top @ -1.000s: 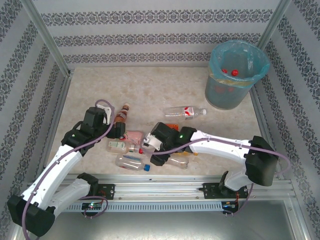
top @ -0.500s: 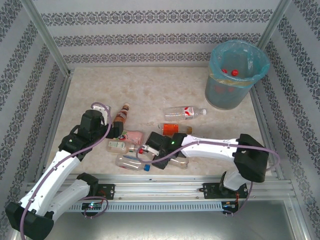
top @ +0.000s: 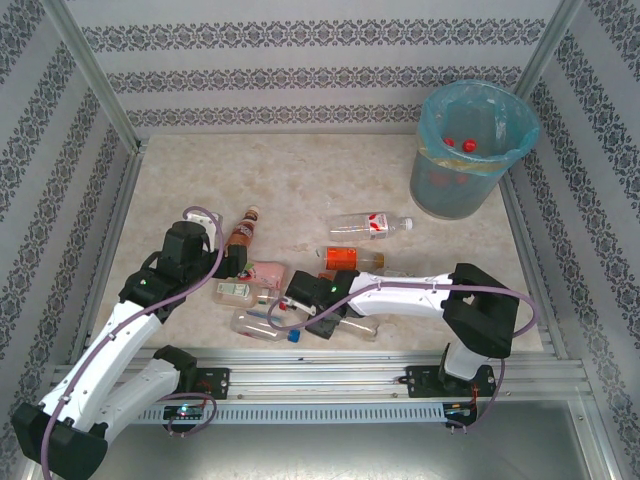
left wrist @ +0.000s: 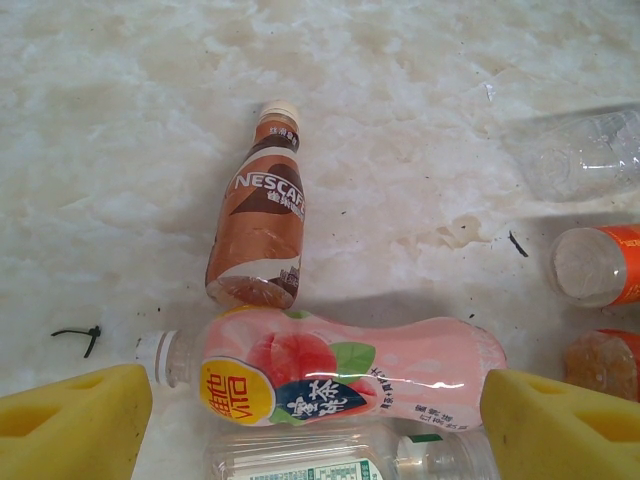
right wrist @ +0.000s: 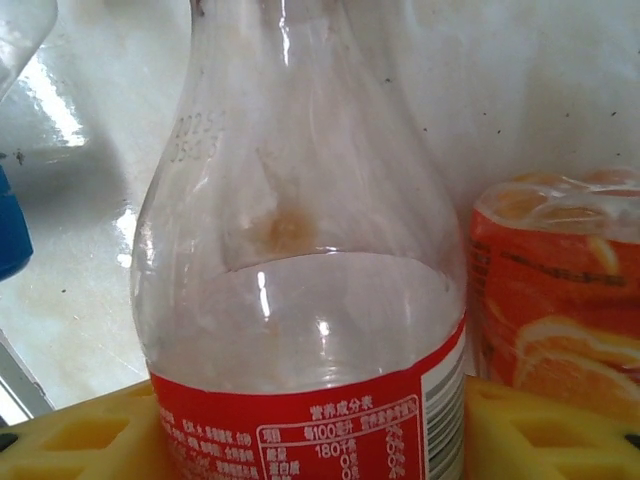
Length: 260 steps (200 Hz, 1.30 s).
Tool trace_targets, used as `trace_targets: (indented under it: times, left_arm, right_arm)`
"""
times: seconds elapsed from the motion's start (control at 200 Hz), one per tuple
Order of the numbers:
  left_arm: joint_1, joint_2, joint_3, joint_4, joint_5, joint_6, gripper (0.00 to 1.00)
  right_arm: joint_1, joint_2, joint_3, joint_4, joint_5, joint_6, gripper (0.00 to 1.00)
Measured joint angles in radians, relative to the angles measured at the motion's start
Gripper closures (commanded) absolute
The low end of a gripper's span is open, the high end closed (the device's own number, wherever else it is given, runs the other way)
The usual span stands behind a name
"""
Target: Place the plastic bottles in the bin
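Overhead, plastic bottles (top: 262, 324) lie scattered on a pale tabletop (top: 200, 180), and the bin (top: 448, 196) stands well apart in the far right corner.

From above, the blue-bagged bin has red caps showing inside. Most bottles lie on their sides near the front edge, with a clear red-labelled bottle (top: 372, 224) and an orange bottle (top: 350, 257) a little farther back. The left gripper (top: 236, 263) is at the pile's left side and the right gripper (top: 303, 302) is in its middle. From the left wrist, the yellow fingers (left wrist: 75, 420) are spread wide and hold nothing. A pink peach-label bottle (left wrist: 350, 375) lies crosswise just beyond them, with a brown Nescafé bottle (left wrist: 262, 215) just behind it. From the right wrist, a clear bottle with a red label (right wrist: 300, 300) sits between the yellow pads (right wrist: 80, 430), and an orange-patterned bottle (right wrist: 555, 290) is just beside it. Whether the pads press the clear bottle I cannot tell.
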Motion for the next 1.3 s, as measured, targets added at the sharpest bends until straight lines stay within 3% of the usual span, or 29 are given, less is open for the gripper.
trace_targets:
  times: [0.145,0.47,0.694,0.939,1.074,1.299]
  left_arm:
    - [0.0,0.008,0.025,0.003,0.0,0.001,0.15]
    - [0.0,0.032,0.166,0.159,0.078,0.052,0.13]
    - [0.0,0.028,0.134,0.456,0.35,0.082,0.06]
    - [-0.05,0.132,0.021,0.837,0.735,0.069,0.0]
    - [-0.129,0.2,0.034,0.864,0.848,0.101,0.0]
    - [-0.227,0.276,0.121,0.863,0.953,0.132,0.0]
  right_arm:
    - [0.0,-0.074,-0.001,-0.035,0.0,0.031,0.43]
    - [0.0,-0.455,0.0,-0.063,0.007,0.171,0.47]
    - [-0.08,-0.633,0.042,-0.038,0.067,0.196,0.49]
    - [-0.264,-0.775,0.043,0.213,0.051,0.204,0.5]
    - [-0.329,-0.79,0.043,0.374,-0.041,0.218,0.51]
    - [-0.341,-0.765,0.036,0.578,-0.235,0.256,0.51]
